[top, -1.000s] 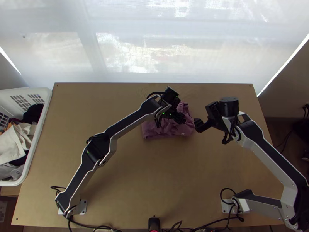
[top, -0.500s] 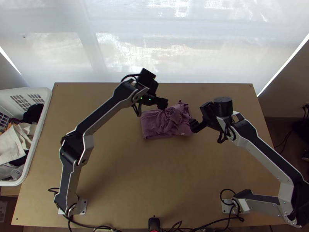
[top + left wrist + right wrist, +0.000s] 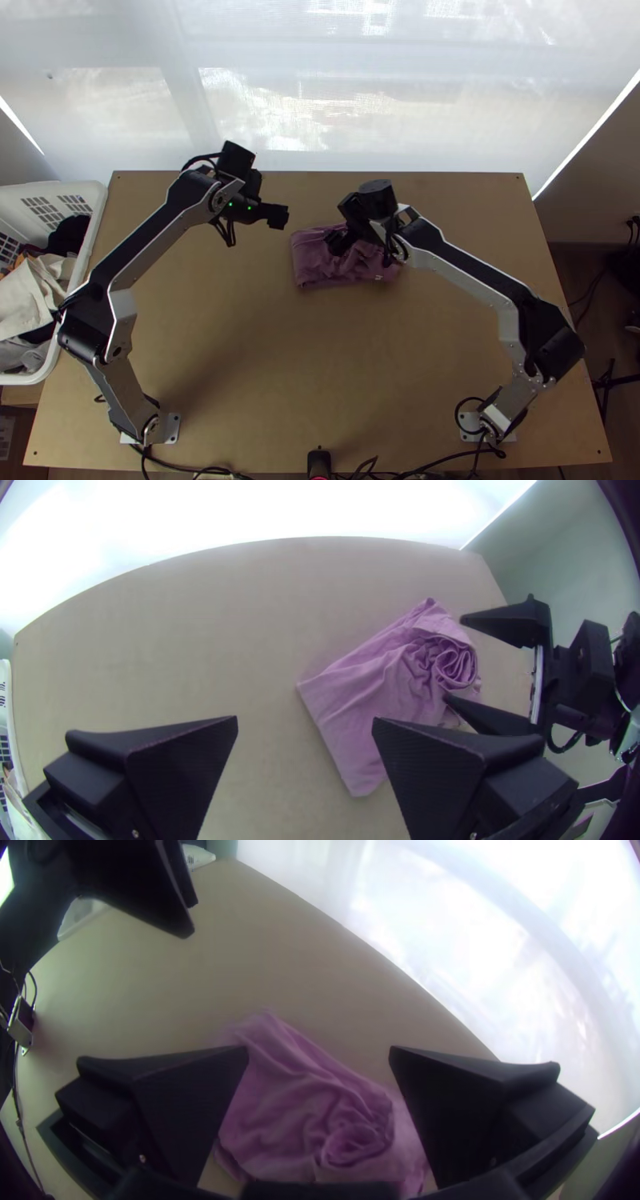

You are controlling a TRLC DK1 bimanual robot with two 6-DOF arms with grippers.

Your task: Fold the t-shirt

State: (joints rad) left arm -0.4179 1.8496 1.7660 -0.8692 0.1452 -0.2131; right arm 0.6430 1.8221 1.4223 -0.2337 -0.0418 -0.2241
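Note:
The purple t-shirt [image 3: 316, 260] lies folded into a compact bundle at the table's middle, bunched and swirled at one end. Over it hovers my right gripper [image 3: 334, 242]. Off the shirt's left side in the top view is my left gripper [image 3: 278, 216]. In the left wrist view my left gripper [image 3: 303, 723] stands open, with the shirt [image 3: 360, 700] partly behind one finger. My right gripper [image 3: 319, 1053] is open too, its fingers wide apart above the shirt [image 3: 287, 1100], with no cloth seen pinched between them.
A white basket [image 3: 80, 264] of clothes stands at the table's left edge. A pale curtain [image 3: 320, 104] hangs behind the far edge. Bare wood [image 3: 320, 368] lies between the arms' bases. A small black device [image 3: 318, 462] sits at the near edge.
My left gripper has moved off the shirt toward the left. The right one has come leftward from beside the shirt to over it. The shirt's visible outline looks about the same.

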